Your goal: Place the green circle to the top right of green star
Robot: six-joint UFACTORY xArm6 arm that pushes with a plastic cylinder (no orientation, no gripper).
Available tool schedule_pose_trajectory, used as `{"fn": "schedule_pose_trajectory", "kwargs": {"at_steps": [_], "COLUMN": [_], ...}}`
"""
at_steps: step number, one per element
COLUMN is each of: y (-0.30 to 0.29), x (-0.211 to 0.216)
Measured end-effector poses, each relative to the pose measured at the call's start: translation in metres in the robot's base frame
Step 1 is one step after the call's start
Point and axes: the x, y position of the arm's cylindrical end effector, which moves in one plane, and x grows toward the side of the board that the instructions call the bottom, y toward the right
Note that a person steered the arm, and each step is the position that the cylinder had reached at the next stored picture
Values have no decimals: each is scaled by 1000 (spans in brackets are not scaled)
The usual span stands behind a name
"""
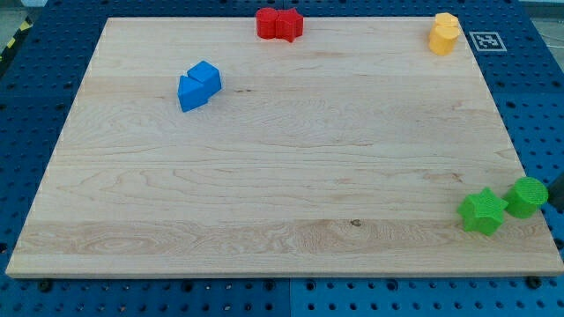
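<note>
The green star [482, 211] lies near the board's bottom right corner. The green circle [527, 196] sits just to its right and slightly higher, close to the star and at the board's right edge. A dark shape at the view's right edge is my tip [559, 201]. It is right beside the circle on its right; I cannot tell if they touch. Most of the rod is cut off by the frame.
Two blue blocks [199, 85] sit together at the upper left. Two red blocks [279, 24] touch at the top edge, in the middle. Two yellow blocks [444, 33] sit at the top right corner. The wooden board [282, 176] lies on a blue perforated table.
</note>
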Motion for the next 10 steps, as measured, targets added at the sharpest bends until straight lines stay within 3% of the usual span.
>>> {"fn": "schedule_pose_trajectory", "kwargs": {"at_steps": [5, 7, 8, 9, 10], "y": [-2, -46, -44, -5, 12], "x": [10, 10, 13, 21, 7]}}
